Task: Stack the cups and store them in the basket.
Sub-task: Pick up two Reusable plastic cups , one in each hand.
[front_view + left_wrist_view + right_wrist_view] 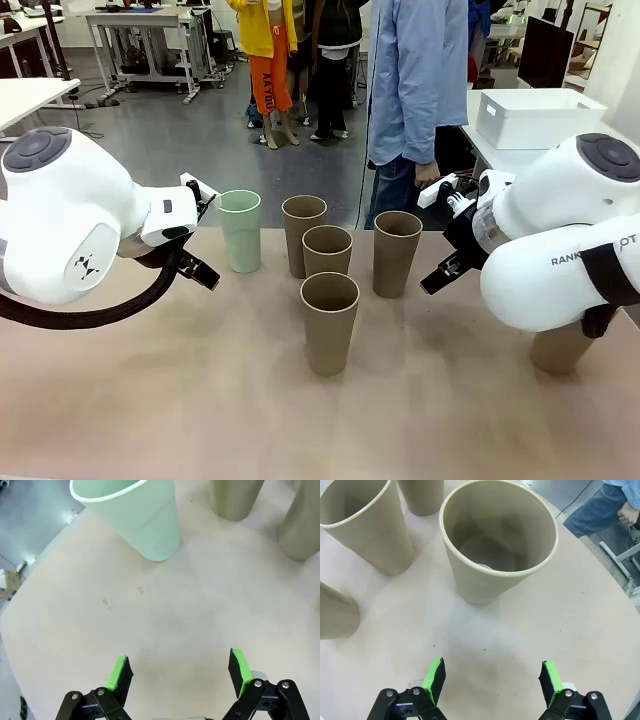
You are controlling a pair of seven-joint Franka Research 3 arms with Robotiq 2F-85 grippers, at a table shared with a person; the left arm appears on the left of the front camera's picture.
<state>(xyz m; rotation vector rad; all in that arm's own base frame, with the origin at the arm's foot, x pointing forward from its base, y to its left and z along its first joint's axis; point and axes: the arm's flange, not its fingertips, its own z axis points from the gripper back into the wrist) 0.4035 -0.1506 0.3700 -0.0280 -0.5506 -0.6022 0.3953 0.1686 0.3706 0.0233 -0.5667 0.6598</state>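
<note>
**Left fingers** (120, 674): spread apart, green pads facing each other, nothing between them. They hang over bare tabletop (165, 620). The mint green cup (137, 520) stands upright just ahead of them.

**Right fingers** (550, 676): spread apart and empty, also above bare tabletop. Directly ahead stands the rightmost tan cup (497, 545), upright, mouth up and empty inside. Its wall is smooth and matte and tapers to a narrower base.

**Cups, seen from the front:** the mint green cup (240, 230) marks the left end of the group. Four tan cups (303, 232) stand upright to its right, close together but apart from one another. One of them, the front tan cup (329, 320), stands nearest the robot. A fifth tan cup (560, 350) is largely hidden behind the right arm; I cannot tell which way up it stands.

**Basket** (535, 120): white, rectangular, solid-walled. It rests on a separate table at the far right, well apart from the cups.

A person (420, 80) in a light blue shirt stands at the far edge.
</note>
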